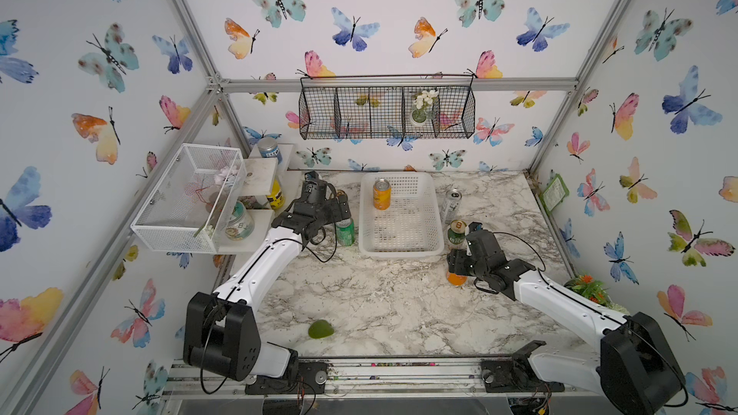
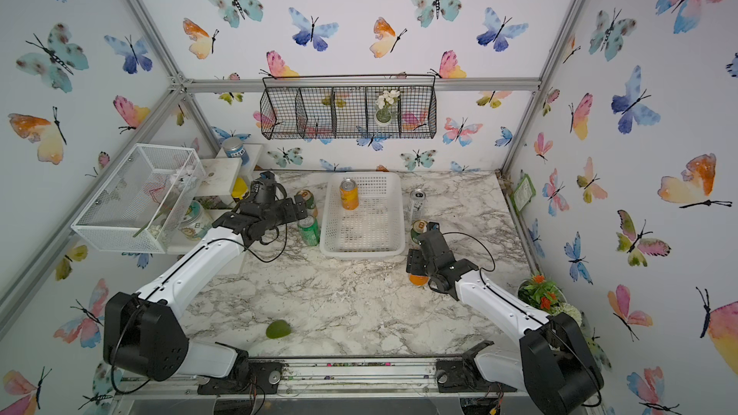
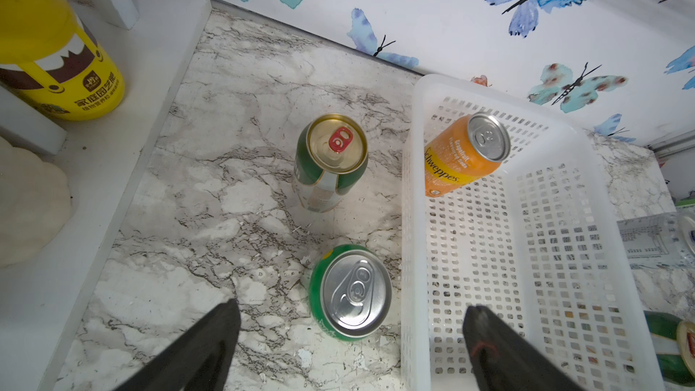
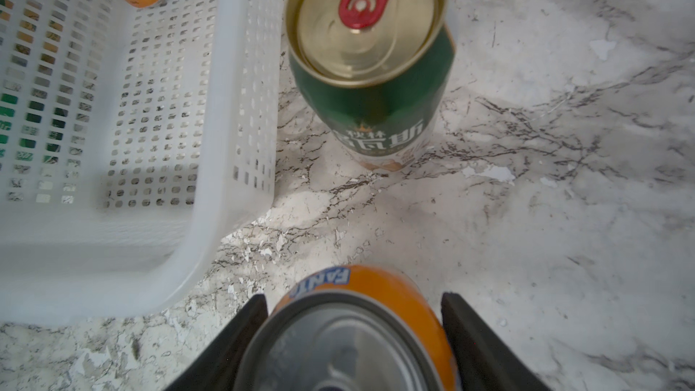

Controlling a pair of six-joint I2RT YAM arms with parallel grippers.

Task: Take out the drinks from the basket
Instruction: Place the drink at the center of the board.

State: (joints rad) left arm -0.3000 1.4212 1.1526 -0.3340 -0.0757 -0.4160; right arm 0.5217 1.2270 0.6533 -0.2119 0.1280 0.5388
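Step in hand: the right hand holds an orange Fanta can outside the white basket, low over the marble counter just off the basket's near corner; it looks like the set-down of the fifth drink
Right hand: jaws clamped on the Fanta can's sides just below its rim; whether the can's base has met the counter cannot be told
Left hand: the left hand is spread wide and empty, poised above the bright green can and touching nothing
Left in the basket: one orange Schweppes can, upright in the far corner on the left arm's side, with the rest of the basket floor bare
Already out: the bright green can and a gold-topped can stand on the counter beside the basket's left wall; a second gold-topped can and a slim silver can stand beside its right wall
Next move: the right hand likely needs to settle the Fanta can flat, let go, and lift straight up, since the second gold-topped can stands close ahead and a sideways pull could knock it
After that: the Schweppes can sits nearer the left hand, which would have to clear the basket wall, drop its open jaws round the can, and close before lifting
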